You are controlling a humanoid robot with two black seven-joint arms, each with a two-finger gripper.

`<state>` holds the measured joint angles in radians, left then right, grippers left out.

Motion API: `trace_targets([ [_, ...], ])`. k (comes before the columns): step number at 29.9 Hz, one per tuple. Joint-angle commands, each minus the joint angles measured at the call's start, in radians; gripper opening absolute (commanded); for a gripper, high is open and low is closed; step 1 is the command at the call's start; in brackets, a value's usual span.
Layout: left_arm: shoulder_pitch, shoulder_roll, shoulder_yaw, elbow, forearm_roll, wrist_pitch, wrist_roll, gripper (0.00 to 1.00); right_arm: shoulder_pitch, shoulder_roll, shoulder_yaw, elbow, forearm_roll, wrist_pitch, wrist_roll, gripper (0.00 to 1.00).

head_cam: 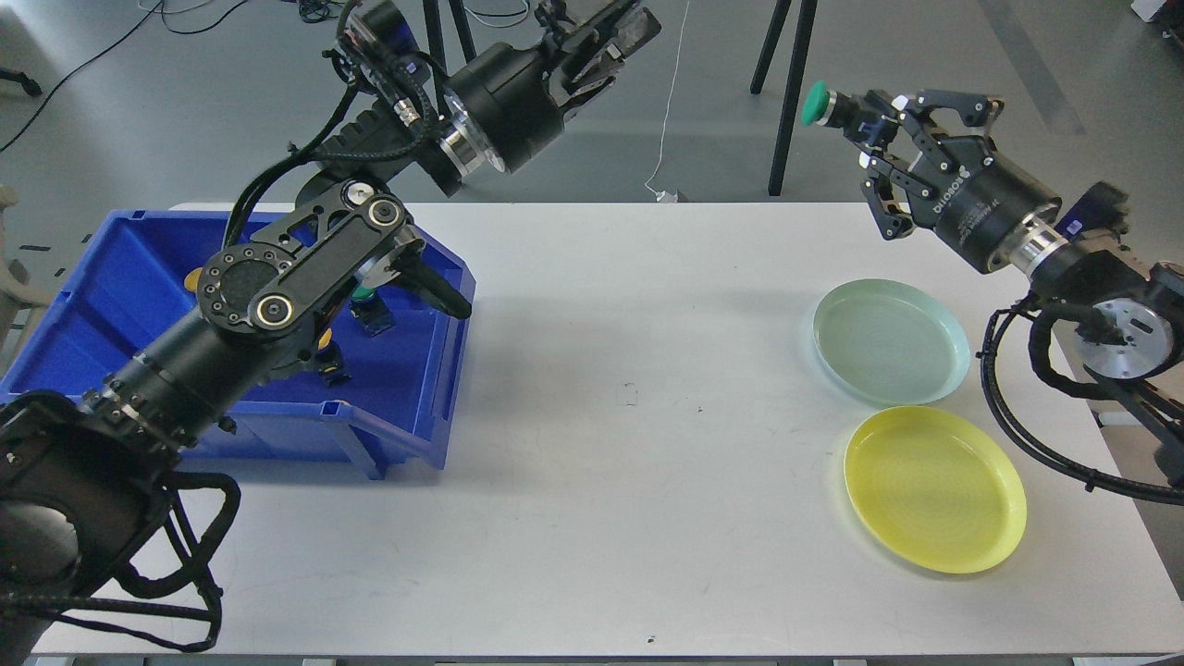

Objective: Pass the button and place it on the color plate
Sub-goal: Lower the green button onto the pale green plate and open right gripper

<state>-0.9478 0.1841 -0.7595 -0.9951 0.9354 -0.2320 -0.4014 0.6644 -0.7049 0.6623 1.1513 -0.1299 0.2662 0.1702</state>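
Note:
My right gripper [858,128] is shut on a green-capped button [816,103] and holds it in the air beyond the table's far right edge, above and behind the plates. A pale green plate [891,340] and a yellow plate [934,488] lie empty on the right of the white table. My left gripper [612,37] is open and empty, raised high beyond the table's far edge, left of centre. More buttons lie in the blue bin [407,407] at the left: one with a yellow cap [193,277], mostly hidden by my left arm, and one by the arm's elbow [370,310].
The white table [629,462] carries the blue bin at its left and the two plates at its right. Black stand legs [786,102] rise behind the table between the two grippers. My left arm crosses over the bin.

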Motion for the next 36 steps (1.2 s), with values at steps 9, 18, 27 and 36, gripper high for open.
trace_targets([
  [9, 0.001, 0.034, 0.002, 0.067, -0.129, 0.002, 0.004, 0.99, -0.155, -0.010, -0.081, -0.197, -0.152, -0.008, -0.005, 0.21],
  [18, -0.006, 0.046, 0.002, 0.087, -0.129, 0.010, 0.004, 0.99, -0.155, 0.009, -0.082, -0.257, -0.143, -0.013, -0.015, 0.56],
  [27, -0.008, 0.049, 0.003, 0.087, -0.127, 0.008, 0.004, 0.99, -0.147, 0.016, -0.082, -0.242, -0.139, 0.004, -0.015, 0.82],
  [36, -0.008, 0.060, -0.003, 0.087, -0.132, 0.014, -0.001, 0.99, -0.128, -0.011, 0.025, -0.202, -0.134, 0.010, -0.014, 0.93],
])
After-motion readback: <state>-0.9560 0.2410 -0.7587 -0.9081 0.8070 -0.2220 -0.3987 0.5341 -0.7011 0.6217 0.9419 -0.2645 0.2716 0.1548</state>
